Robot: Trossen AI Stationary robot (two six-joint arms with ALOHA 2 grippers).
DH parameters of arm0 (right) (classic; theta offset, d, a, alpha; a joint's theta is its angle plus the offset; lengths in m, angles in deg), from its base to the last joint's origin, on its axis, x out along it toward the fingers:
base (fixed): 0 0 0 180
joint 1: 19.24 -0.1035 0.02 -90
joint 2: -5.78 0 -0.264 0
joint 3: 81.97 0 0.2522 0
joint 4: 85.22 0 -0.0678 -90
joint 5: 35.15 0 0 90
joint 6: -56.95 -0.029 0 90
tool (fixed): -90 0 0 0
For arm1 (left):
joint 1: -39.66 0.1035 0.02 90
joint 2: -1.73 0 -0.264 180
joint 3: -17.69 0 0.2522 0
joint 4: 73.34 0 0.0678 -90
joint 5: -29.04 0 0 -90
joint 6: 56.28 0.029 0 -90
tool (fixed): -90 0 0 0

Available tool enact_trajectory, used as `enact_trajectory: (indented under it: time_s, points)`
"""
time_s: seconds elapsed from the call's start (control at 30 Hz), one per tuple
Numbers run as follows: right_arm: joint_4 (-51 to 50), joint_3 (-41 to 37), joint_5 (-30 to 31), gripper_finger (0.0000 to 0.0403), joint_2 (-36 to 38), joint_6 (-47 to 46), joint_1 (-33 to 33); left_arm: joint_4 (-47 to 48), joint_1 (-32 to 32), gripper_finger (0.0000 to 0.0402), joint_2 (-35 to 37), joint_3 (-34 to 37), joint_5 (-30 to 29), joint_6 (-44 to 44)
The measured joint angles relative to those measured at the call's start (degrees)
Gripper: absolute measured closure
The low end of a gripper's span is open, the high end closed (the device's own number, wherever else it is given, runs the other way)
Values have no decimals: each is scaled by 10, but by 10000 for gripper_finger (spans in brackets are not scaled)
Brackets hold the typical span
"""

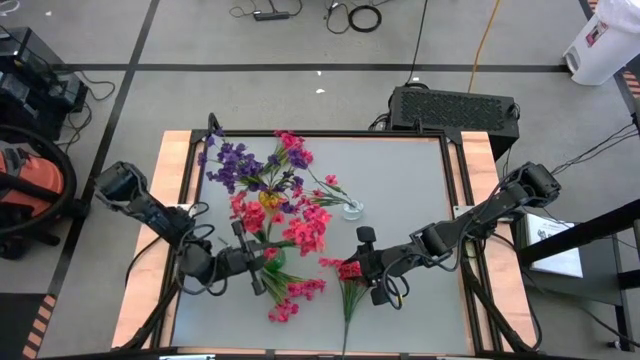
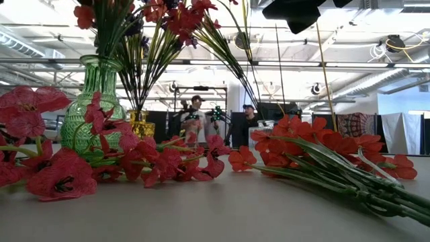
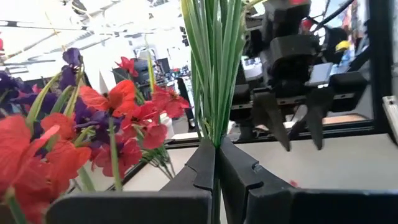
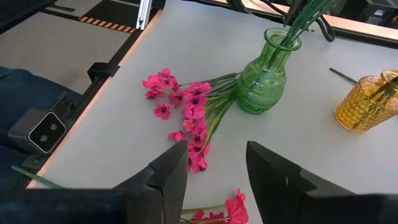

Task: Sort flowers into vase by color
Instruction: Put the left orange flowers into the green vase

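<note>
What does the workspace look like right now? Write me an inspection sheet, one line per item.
Surface: grey table top with wooden side rails.
Job's things: green vase and amber vase upright, each with stems in it; a third, small clear vase beyond them; pink sprigs lie loose beside the green vase; another pink bunch lies under the right gripper.
Clutter: nothing seen.
Grippers: left gripper shut on a bundle of green stems; right gripper open, holding nothing, above the table.
Cables: loose cables on the floor beyond the table.
Surroundings: black box behind the table; people far off in the room.
</note>
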Motion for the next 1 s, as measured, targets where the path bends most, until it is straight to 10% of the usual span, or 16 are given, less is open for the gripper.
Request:
enact_trajectory:
  time_s: [0.63, 1.0]
  points:
    - [6, 0, 0, 248, 0, -4, 0, 72, 7, 387, 0, 19, 16, -92]
    - [183, 0, 0, 248, -3, 42, 1, 77, 4, 386, 0, 19, 16, -107]
